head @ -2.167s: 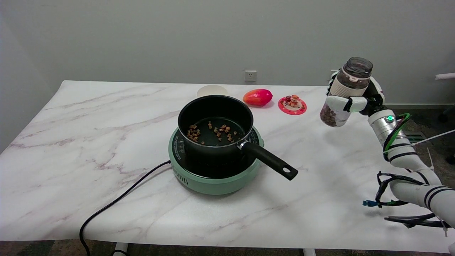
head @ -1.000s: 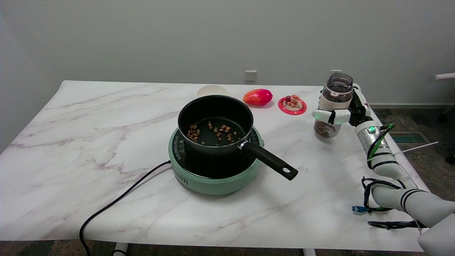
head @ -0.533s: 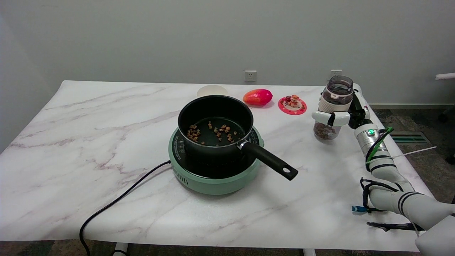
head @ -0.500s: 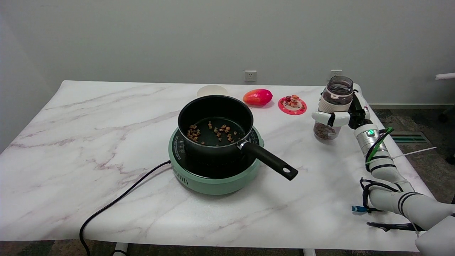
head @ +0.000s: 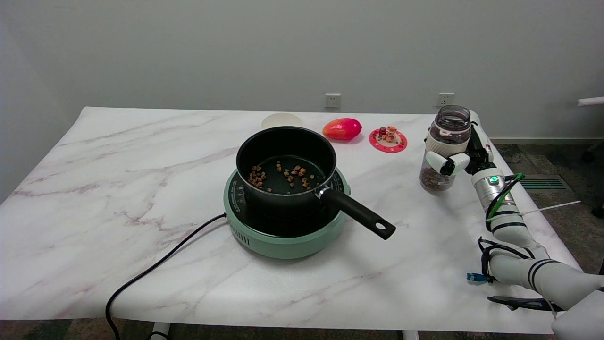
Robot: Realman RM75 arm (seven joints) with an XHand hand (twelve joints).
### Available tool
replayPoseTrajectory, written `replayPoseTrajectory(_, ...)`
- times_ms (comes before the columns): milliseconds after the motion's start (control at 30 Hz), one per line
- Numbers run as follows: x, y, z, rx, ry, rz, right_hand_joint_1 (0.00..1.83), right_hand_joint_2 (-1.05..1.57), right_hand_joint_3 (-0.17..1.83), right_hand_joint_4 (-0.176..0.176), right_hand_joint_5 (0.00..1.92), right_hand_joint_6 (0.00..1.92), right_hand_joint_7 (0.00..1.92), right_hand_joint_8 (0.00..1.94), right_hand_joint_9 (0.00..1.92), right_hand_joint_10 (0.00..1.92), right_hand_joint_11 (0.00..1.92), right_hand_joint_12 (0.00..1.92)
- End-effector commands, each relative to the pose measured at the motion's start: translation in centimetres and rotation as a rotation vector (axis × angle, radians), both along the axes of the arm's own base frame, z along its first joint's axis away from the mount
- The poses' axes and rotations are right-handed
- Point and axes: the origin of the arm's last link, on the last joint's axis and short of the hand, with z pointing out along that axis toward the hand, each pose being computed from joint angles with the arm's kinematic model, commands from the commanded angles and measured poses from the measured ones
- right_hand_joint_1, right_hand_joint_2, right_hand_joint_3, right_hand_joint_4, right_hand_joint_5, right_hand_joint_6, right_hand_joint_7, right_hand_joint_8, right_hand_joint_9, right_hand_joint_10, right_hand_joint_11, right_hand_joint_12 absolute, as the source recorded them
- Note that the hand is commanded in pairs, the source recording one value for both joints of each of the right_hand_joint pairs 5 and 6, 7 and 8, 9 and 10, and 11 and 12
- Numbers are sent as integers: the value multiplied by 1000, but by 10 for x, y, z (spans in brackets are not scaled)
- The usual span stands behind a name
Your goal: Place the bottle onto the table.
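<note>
Now we see the bottle (head: 442, 148) at the right of the frame, upright, its base apparently on or just above the marble bench (head: 141, 165); we cannot tell for certain whether it bears full weight yet. Our robot hand (head: 460, 153) is clamped on the bottle, one white finger wrapped across its front at mid-height and the rest of the hand behind it. The bottle has a dark open neck, a pale band under it, and brown pieces filling the lower part.

Toward the centre of the frame stands a black pot (head: 286, 163) on a green cooker (head: 283, 236), with the same brown pieces scattered inside and its handle (head: 361, 215) pointing lower right, toward the bottle but well apart from it. A red fruit (head: 342, 128) and a small red coaster (head: 388, 140) lie near the upper centre-right, the coaster near the bottle.

We judge the risks to be few but real. If we let go before the base is flat on the bench, the bottle could drop and rock, and with no cap visible the contents could spill. If a finger drags on the pale band as the hand comes away, it could tip the bottle. The bottle also stands fairly near the bench's right edge, so a sideways nudge there matters more.
</note>
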Motion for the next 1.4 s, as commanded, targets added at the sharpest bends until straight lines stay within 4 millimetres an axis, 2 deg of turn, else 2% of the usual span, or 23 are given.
replayPoseTrajectory(33, -4, 7, 0, -11, -10, 9, 1343, -403, 1567, 0, 1052, 1052, 1472, 1472, 1126, 1126, 786, 786)
replayPoseTrajectory(333, -6, 11, 0, -16, -20, 6, 1333, -429, 1521, 0, 962, 962, 1391, 1391, 1081, 1081, 693, 693)
replayPoseTrajectory(400, -8, 13, 1, -18, -23, 2, 1321, -482, 1515, 0, 845, 845, 1311, 1311, 1027, 1027, 639, 639)
replayPoseTrajectory(633, -12, 19, 4, -36, -43, -1, 1304, -572, 1415, 0, 650, 650, 1208, 1208, 948, 948, 552, 552)
replayPoseTrajectory(1200, -17, 26, 10, -62, -65, -12, 1284, -654, 1354, 0, 564, 564, 1138, 1138, 894, 894, 518, 518)
replayPoseTrajectory(1300, -18, 28, 11, -68, -66, -14, 1284, -722, 1212, 0, 474, 474, 966, 966, 700, 700, 534, 534)
replayPoseTrajectory(1400, -18, 29, 12, -71, -66, -15, 1282, -887, 1172, 0, 370, 370, 654, 654, 551, 551, 525, 525)
